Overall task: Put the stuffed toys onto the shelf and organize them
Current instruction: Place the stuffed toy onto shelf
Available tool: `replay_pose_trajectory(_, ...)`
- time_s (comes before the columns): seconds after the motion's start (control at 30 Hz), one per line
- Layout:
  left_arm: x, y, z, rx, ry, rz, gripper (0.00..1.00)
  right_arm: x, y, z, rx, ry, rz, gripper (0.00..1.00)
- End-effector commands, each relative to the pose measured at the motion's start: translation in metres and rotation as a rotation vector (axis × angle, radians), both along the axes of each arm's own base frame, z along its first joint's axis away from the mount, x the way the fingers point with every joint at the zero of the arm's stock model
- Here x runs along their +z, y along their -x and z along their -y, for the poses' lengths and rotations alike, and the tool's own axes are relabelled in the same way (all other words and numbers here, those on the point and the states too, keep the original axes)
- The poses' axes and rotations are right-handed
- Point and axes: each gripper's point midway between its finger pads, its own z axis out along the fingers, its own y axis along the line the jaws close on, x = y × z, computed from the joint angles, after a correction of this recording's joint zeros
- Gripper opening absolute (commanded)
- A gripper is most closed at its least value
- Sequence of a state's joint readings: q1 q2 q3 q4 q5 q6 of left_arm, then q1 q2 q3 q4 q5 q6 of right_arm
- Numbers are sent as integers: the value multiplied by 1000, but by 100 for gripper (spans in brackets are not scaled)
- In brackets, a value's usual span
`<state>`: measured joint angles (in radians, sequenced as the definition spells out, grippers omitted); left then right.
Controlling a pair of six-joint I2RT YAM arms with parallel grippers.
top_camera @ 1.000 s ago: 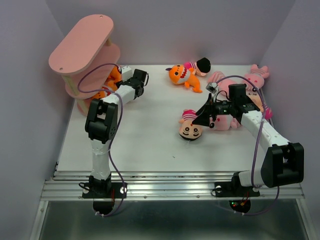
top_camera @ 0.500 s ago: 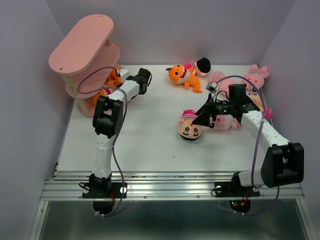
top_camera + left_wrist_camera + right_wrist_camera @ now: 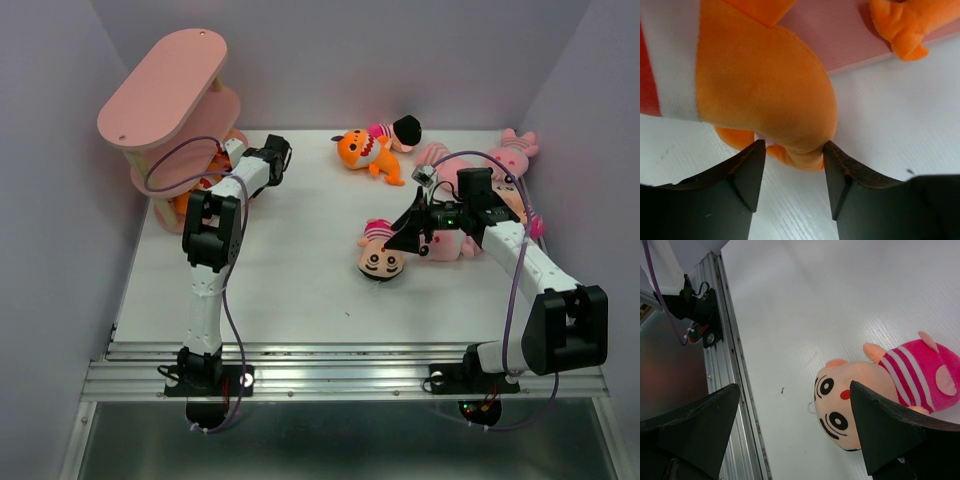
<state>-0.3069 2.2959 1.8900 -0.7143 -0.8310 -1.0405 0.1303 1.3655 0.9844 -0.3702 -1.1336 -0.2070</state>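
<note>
One cropped orange toy, left end effector astride, grip unclear, right end effector wide.

Setting: robotics lab test cell. Evidence: plain lavender walls box in a white tabletop on three sides. A ribbed aluminium rail runs along the near edge, with two robot arms bolted to it — left arm, right arm. Purple cables loop loose, and a sheet-metal surface lies below.
</note>
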Motion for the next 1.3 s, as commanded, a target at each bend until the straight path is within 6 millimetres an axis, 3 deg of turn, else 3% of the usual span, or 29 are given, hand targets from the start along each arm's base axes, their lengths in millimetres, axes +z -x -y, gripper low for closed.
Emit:
replay_pose_trajectory(0.0, 17, -9, -16, 25, -42, 34, 57, 7, -2, 1, 11, -11, 34, 96)
replay_pose_trajectory(0.13, 17, -10, -16, 3, -54, 29, 46, 7, -2, 1, 10, -10, 34, 96)
replay_pose_trajectory(0.37, 21, -11, -15, -32, -50, 44, 1, 6, -2, 1, 12, -10, 29, 96)
replay_pose_trajectory(0.6, 32, -5, -4, -116, -55, 55, 0, 6, -2, 1, 13, -11, 30, 96)
replay_pose_trajectory(0.7, 51, -11, 19, -199, -55, 115, 0, 7, -2, 1, 14, -12, 32, 96)
replay_pose_trajectory(0.9, 70, -15, 54, -393, -55, 150, 0, 7, -2, 1, 14, -11, 32, 96)
replay_pose_trajectory(1.27, 70, -19, 48, -562, -132, 135, 0, 6, -1, 1, 15, -11, 27, 96)
